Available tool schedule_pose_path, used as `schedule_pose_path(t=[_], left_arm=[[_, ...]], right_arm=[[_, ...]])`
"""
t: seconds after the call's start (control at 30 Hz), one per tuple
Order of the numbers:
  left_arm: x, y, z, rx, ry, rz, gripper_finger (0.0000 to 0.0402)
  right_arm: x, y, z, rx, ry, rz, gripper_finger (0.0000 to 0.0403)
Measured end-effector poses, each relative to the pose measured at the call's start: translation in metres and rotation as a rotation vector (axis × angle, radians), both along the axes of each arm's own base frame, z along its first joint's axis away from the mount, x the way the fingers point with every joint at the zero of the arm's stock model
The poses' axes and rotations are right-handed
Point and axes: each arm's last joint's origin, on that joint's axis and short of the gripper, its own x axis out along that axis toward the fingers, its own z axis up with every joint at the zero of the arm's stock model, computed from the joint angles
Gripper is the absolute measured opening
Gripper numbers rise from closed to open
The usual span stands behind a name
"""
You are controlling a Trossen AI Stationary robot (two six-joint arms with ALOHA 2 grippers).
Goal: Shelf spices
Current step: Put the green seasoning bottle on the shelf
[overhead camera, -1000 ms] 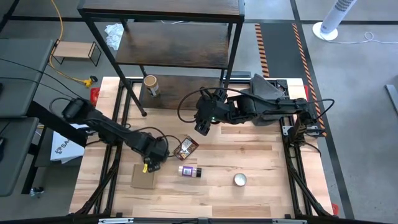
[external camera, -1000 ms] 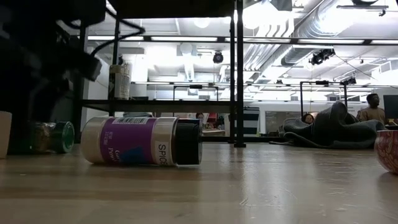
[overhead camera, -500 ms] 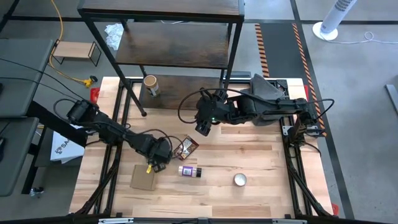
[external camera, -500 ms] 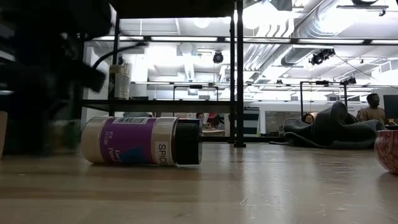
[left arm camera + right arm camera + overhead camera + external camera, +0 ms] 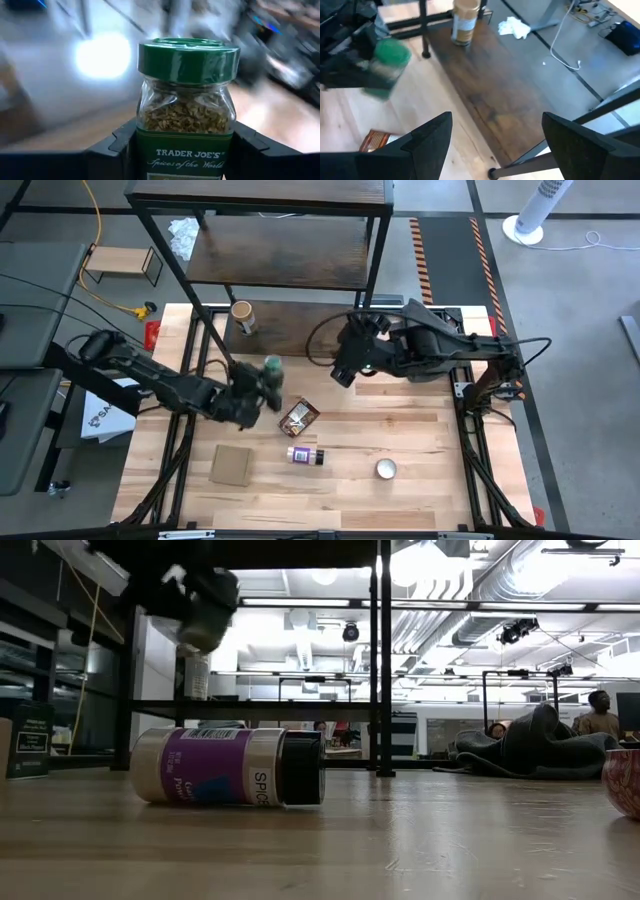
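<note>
Left end effector (image 5: 252, 390) clamped on glass jar with green lid (image 5: 270, 367), aloft over counter (image 5: 420, 440) beside tall dark-wood shelf (image 5: 300, 330). Best kept upright, clearing black frame post. Tan-lidded jar (image 5: 241, 315) already on bottom board. Right end effector (image 5: 345, 370) wide open, empty. Purple-labelled jar (image 5: 305, 455), brown-orange pouch (image 5: 299, 417) lying below.

1. green-lidded jar (image 5: 185, 120): the label reads "trader joe's" in capitals, with "spices of the world" in script beneath it. any lower label text is out of frame.
2. dark-capped jar with purple-white label (image 5: 228, 767), lying on its side on the table (image 5: 420, 840): the pale band next to the cap reads "spice". the white lettering on the purple field is only partly visible and not legible.
3. white box (image 5: 100, 415) at the table's left edge: dark lettering beginning "sa"; the rest is hidden.
</note>
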Motion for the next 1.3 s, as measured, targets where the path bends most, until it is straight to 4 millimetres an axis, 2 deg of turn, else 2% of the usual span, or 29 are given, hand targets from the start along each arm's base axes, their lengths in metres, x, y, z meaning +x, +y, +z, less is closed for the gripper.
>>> schedule_pose_path(t=[0.2,0.37,0.53,0.7,0.97,1.13,1.3], left_arm=[[0.025,0.045,0.001,0.177,0.048,0.198,0.0188],[0.038,0.08,-0.012,0.22,0.098,0.361,0.0188],[0.048,0.104,-0.033,0.203,0.128,0.454,0.0188],[0.054,0.116,-0.044,0.204,0.129,0.505,0.019],[0.051,0.137,-0.047,0.228,0.176,0.581,0.0226],[0.05,0.145,-0.048,0.217,0.223,0.558,0.023],[0.051,0.142,-0.043,0.204,0.248,0.481,0.0232]], right_arm=[[-0.001,0.0,0.003,0.007,-0.03,-0.017,0.0303],[-0.001,0.001,0.003,0.031,-0.051,-0.03,0.0303],[-0.001,0.002,0.003,0.048,-0.062,-0.033,0.0303],[0.0,0.002,0.004,0.051,-0.078,-0.032,0.0303],[0.001,0.002,0.004,0.056,-0.084,-0.027,0.0303],[0.001,0.002,0.004,0.056,-0.083,-0.026,0.0303],[0.001,0.002,0.004,0.048,-0.077,-0.019,0.0303]])
